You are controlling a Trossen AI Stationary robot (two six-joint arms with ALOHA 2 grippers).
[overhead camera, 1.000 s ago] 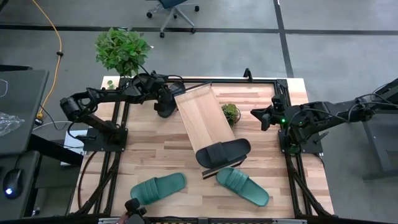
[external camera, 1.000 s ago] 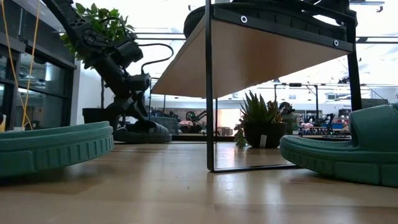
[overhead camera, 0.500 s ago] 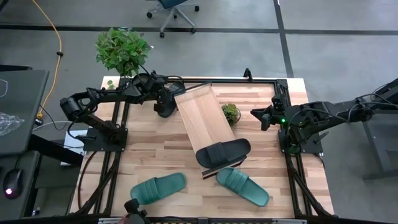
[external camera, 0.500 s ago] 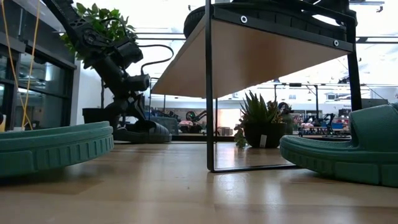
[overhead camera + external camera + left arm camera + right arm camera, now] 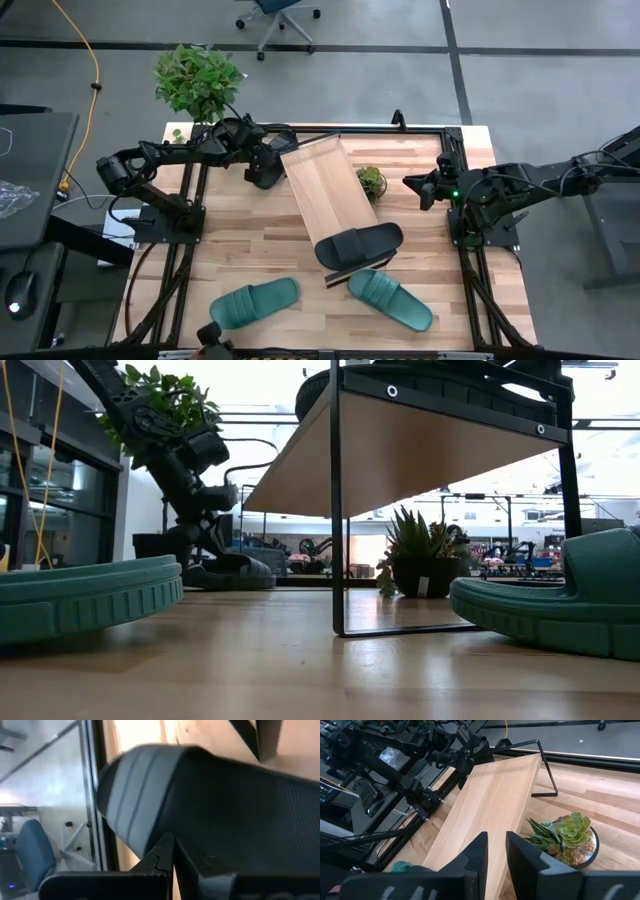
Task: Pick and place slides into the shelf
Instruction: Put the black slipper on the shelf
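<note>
Second black slide (image 5: 268,170) mostly hidden under the left gripper (image 5: 262,168) in the high view; in the left wrist view it blurs and runs off the edge. Low view: shelf (image 5: 420,445) cut off at top, both teal slides (image 5: 85,600) cut by the side edges. Right gripper (image 5: 496,851) holds nothing.

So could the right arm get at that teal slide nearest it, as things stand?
Probably yes: the right gripper hangs beside the succulent, and the teal slide lies uncovered on that arm's side of the table, though the shelf end stands close.
</note>
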